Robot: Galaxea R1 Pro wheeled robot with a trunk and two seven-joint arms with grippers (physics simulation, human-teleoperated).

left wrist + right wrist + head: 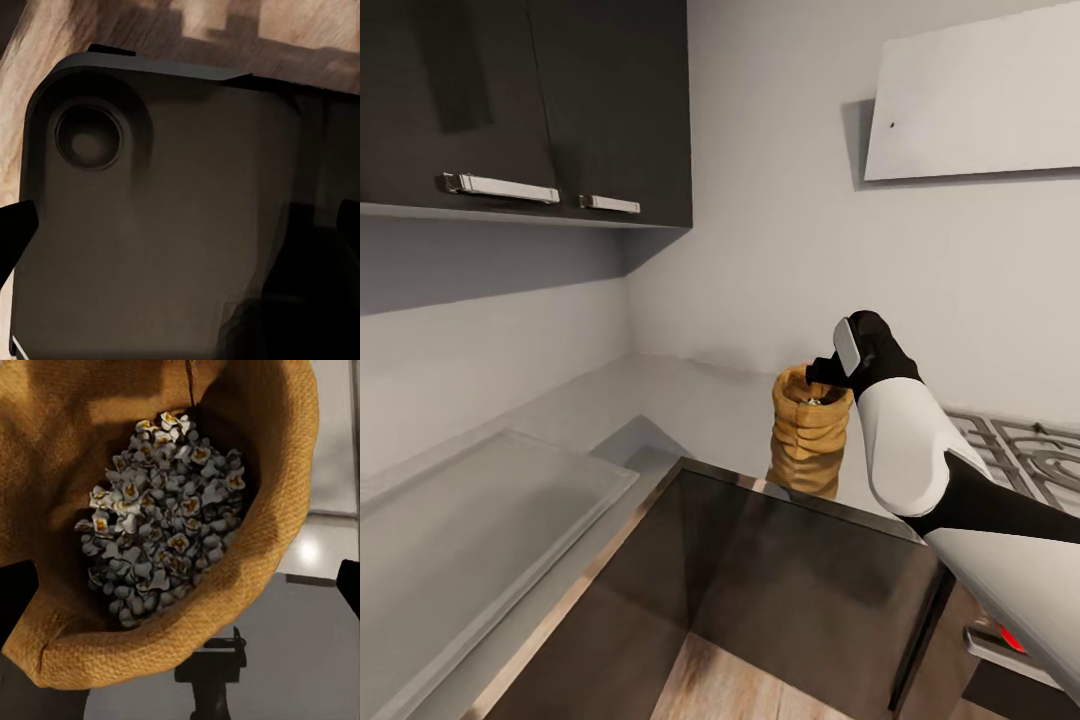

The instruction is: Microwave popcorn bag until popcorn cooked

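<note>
Popcorn bag (pixel 809 430) on grey worktop (pixel 690 400), centre of head frame; heating apparently unfinished or bag not yet placed.
Contents looked popped in the right wrist view; no microwave visible. Right arm reached from lower right, right pincer (pixel 828 372) at the bag's mouth; grip state could not be told.

Popcorn bag (pixel 808 440) stands upright on the tabletop (pixel 690 400), near the back wall (pixel 780 230), toward the corner. Popcorn (pixel 161 517) lies inside the bag. Right gripper (pixel 828 372) sits at the bag's mouth, its arm coming in from the right. Gas hob (pixel 1025 455) lies right of the bag, behind the arm. A flat board (pixel 470 530) lies on the tabletop left of the bag, nearer the camera. Wall cabinets (pixel 525 100) hang above the left run of tabletop. Floor (pixel 730 680) shows below the tabletop edge.
</note>
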